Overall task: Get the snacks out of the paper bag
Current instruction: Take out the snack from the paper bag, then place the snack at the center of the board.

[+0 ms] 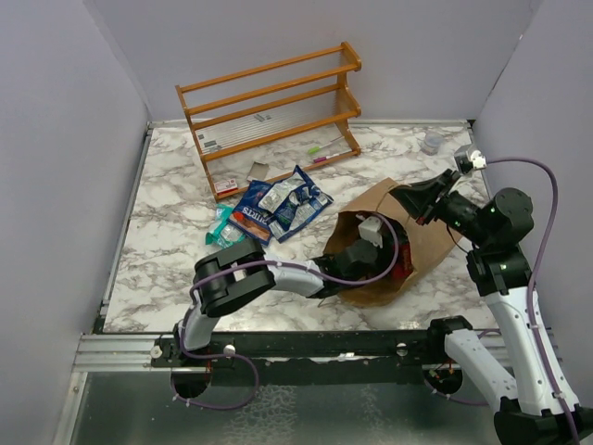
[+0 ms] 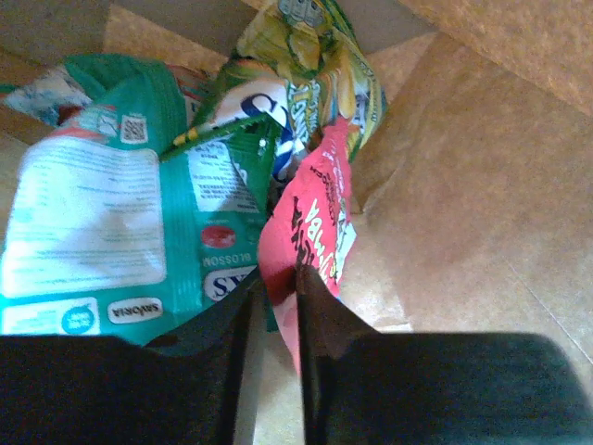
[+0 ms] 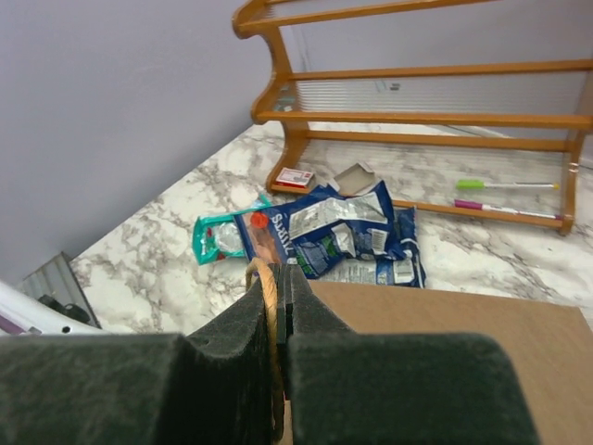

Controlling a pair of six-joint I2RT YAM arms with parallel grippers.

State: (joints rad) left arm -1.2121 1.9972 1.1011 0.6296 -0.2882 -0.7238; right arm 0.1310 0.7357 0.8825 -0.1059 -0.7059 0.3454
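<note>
Top external: marble table [image 1: 167,232], lilac walls [image 1: 56,139]; right tool [image 3: 276,273] pinches handle [image 3: 270,298]; left tool [image 2: 275,280] unclear.

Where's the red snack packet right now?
In the left wrist view, the red packet lies inside the paper bag, just right of the teal packet, at the left gripper's jaws.

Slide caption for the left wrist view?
Inside the paper bag, left gripper straddles the lower edge of a red packet, teal packet and yellow packet alongside.

Left arm [image 1: 278,275]: a pale grey link is running between chunky black joint housings.
Right arm [image 1: 505,260]: black joints are capping white links.
Cables [image 1: 555,209]: thin purple leads are looping along both arms.
Fingers [image 2: 120,389]: matte black blocks are showing.
</note>
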